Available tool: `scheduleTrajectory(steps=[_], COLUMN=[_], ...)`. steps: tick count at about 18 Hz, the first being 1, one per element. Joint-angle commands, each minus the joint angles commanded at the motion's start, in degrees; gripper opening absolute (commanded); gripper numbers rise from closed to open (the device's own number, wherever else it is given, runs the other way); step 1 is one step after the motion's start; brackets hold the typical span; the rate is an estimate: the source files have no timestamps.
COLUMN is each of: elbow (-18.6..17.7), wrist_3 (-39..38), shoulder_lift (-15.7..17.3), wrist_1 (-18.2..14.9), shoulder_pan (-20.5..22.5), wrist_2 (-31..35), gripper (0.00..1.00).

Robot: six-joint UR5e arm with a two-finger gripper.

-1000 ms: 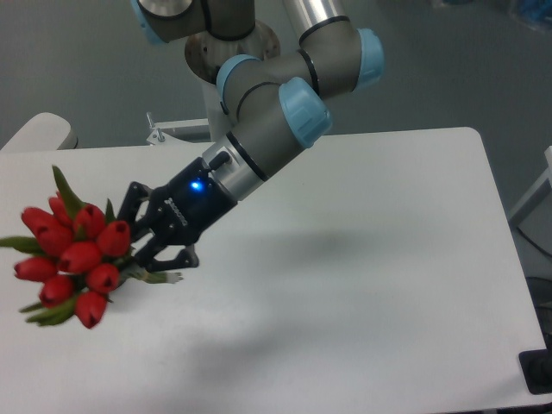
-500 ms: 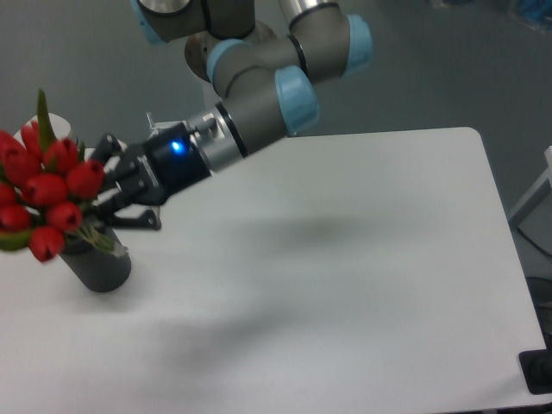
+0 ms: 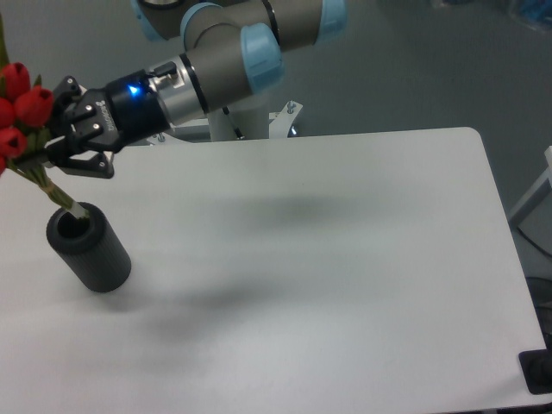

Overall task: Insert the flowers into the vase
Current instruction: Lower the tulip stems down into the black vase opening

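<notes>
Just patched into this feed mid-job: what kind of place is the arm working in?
Probably a robotics lab or test cell: a bare white table, a pedestal-mounted arm whose gripper holds the flowers over the black vase, and plain grey floor behind.

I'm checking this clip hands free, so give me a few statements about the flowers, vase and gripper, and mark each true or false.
1. The vase stands upright on the table. True.
2. The flowers lie flat on the table. False: they are held in the air, stem ends at the vase's mouth.
3. The gripper has its fingers closed on the stems. True.
4. The tulip buds are yellow. False: red.
5. The vase sits at the table's right edge. False: near the left.
</notes>
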Motion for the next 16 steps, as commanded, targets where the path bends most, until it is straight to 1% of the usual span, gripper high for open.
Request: scheduleTrajectory(steps=[6, 10, 14, 16], elbow=[-0.53, -3.08, -4.66, -5.89], wrist_3=[4.31, 9.14, 10.29, 12.83], shoulder_lift=[-2.02, -2.72, -3.08, -3.34], wrist_1=[0.00, 0.00, 0.09, 0.00], shoulder_pan=[-1.06, -1.06, -0.88, -0.80], wrist_2=[0.09, 0.09, 0.09, 0.09], gripper=[0.25, 0.25, 0.25, 0.25])
